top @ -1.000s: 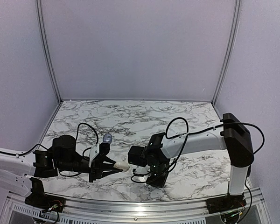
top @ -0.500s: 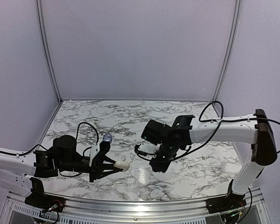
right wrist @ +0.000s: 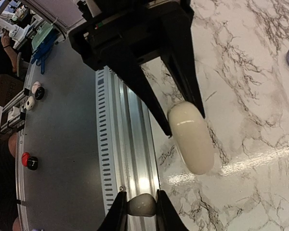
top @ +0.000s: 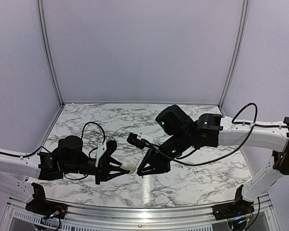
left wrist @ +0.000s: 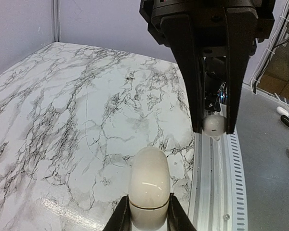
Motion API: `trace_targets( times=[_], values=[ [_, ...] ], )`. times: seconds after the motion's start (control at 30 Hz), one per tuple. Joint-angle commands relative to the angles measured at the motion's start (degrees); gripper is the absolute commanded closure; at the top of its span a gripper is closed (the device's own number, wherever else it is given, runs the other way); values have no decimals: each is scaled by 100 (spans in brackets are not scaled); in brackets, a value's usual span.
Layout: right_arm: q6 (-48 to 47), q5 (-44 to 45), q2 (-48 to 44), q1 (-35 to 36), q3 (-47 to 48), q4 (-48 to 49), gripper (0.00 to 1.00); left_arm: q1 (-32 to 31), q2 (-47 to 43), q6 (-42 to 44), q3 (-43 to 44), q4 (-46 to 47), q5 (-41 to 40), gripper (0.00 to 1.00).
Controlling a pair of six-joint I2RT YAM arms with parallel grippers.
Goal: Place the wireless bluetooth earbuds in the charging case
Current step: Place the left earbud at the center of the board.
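My left gripper (top: 124, 168) is shut on the charging case (top: 129, 166), a cream rounded oval held well above the marble with its seam closed; it fills the lower middle of the left wrist view as the case (left wrist: 149, 185) between the left gripper (left wrist: 149, 214). My right gripper (top: 141, 173) hovers beside it, shut on one earbud (right wrist: 141, 206), a tiny pale shiny piece, which also shows as the earbud (left wrist: 214, 126). In the right wrist view the case (right wrist: 191, 137) lies just ahead of the right gripper (right wrist: 141, 206). A rounded greyish-purple object lies on the table behind the left arm.
The marble table (top: 189, 111) ends at a ribbed aluminium rail (right wrist: 127, 144) along its near edge, directly under the right gripper. Grey floor with small red, black and white items (right wrist: 31, 101) lies beyond it. Pale walls enclose the back and sides.
The right arm has reached out and swung its wrist round over the table's middle, its gripper now pointing down at the case. The left gripper with the case has shifted slightly right.
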Motion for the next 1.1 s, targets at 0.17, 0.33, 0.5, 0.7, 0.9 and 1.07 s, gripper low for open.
trace_targets(
  times=[0.17,0.33,0.5,0.7,0.9,1.07],
  values=[
    [197,-726,615,193,338,551,95,20,30,-77,232,47,266,100],
    [315,-430,725,190,403,580,95,20,24,-93,228,55,304,100],
    [437,-119,656,82,365,641,95,20,13,-84,191,47,368,100],
    [508,432,542,-142,343,678,95,20,-78,-86,171,42,472,100],
    [543,812,352,-187,336,801,96,22,-71,-104,161,47,593,100],
    [524,1137,271,-216,334,831,96,20,-38,-130,205,47,709,100]
  ],
)
